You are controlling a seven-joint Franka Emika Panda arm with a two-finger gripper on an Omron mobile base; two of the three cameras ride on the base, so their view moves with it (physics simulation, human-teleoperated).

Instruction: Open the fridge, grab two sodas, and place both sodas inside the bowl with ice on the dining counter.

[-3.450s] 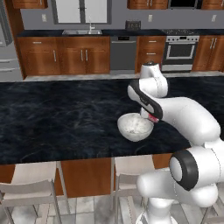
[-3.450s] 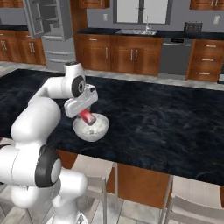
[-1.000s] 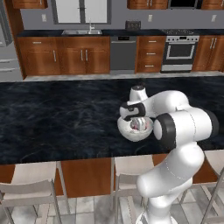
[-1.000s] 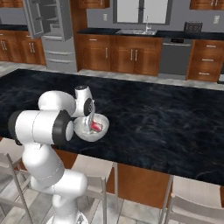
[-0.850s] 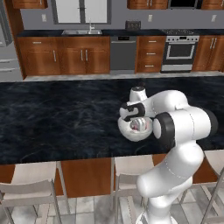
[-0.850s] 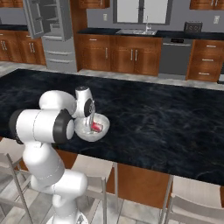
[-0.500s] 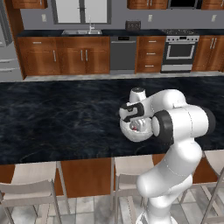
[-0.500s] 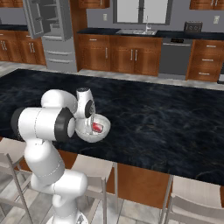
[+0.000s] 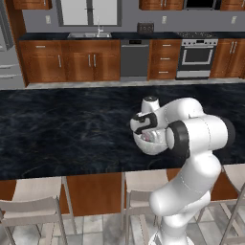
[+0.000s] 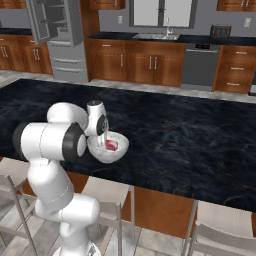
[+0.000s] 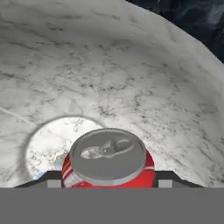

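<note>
One red soda point(image 11: 108, 161) sits between the end effector's point(image 10: 106, 141) fingertips, clamped, low inside the bowl point(image 10: 120, 150) on the bench point(image 9: 62, 139). Releasing at a tilt could send it rolling up the curved wall.

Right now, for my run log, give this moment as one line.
stage: placing | gripper: shut on red can | can: inside bowl | bowl: on dining counter

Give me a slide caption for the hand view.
Red can between the tool's fingertips, lowered inside the white bowl on the black counter.
</note>
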